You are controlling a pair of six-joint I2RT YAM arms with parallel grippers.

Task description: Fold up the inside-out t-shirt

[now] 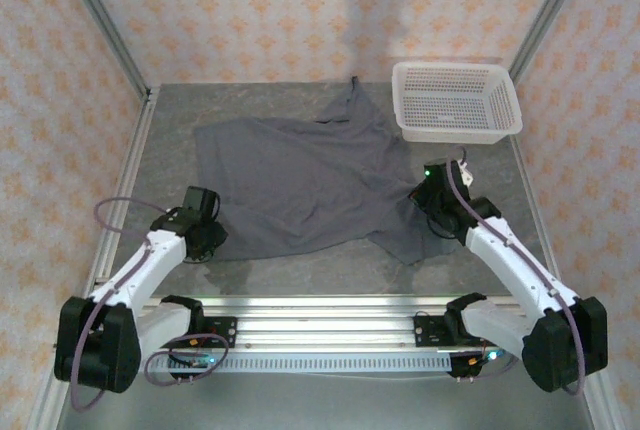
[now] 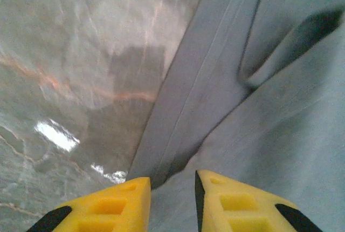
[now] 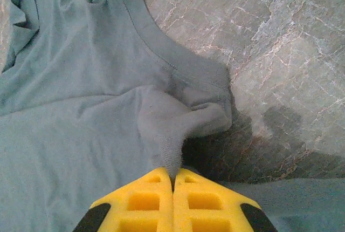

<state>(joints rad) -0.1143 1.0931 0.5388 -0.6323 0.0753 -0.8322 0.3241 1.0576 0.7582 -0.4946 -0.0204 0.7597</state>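
Right claw (image 3: 172, 177) pinches the plain grey t-shirt (image 3: 81, 108).

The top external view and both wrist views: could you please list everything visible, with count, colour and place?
t-shirt: one, dark slate-grey, spread wrinkled across the middle of the table.
basket: one, white mesh, far right corner of the table.
table: one, grey marbled, under everything.
walls: three, peach patterned, around the table.
left gripper: one, yellow fingers, jaws apart over the shirt's near left hem.
right gripper: one, yellow fingers, shut on a pinch of the shirt's right side.
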